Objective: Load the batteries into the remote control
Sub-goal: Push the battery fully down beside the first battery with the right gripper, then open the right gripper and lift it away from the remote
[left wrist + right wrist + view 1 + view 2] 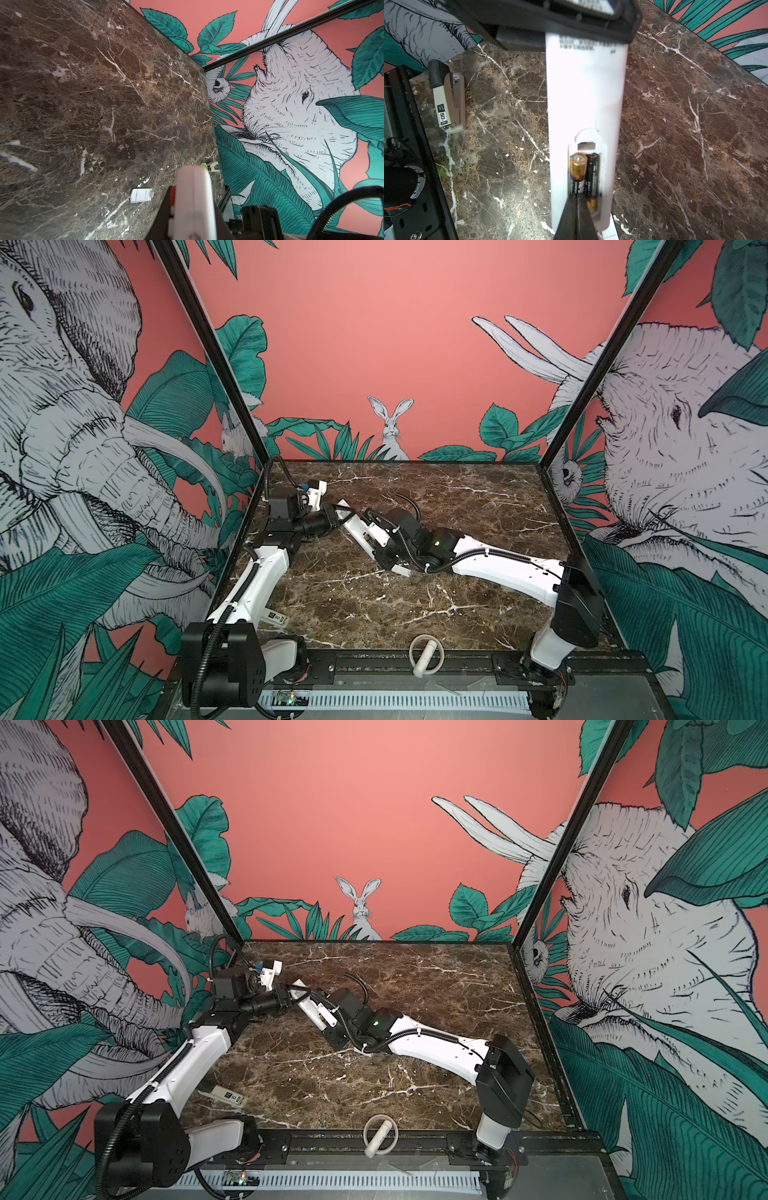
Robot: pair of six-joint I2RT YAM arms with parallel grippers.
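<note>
Holds the remote (585, 93) by one end in the left gripper (338, 517), jaws pinched on its sides, slanting over the table (685, 124). Cannot tell whether the free end touches the marble. Shows the plain white back up, with the compartment (586, 145) open near the free end. Carries both batteries (579, 168) side by side in there, gold ends pointing opposite ways. Rests the right gripper (576, 209), jaws pressed together, on the near end of the battery whose gold cap points away. Has the cover (141, 195) flat on the table near the remote, a stapler (448, 97) by the front left corner, and a white cylinder (424, 655) with a ring at the front edge.
</note>
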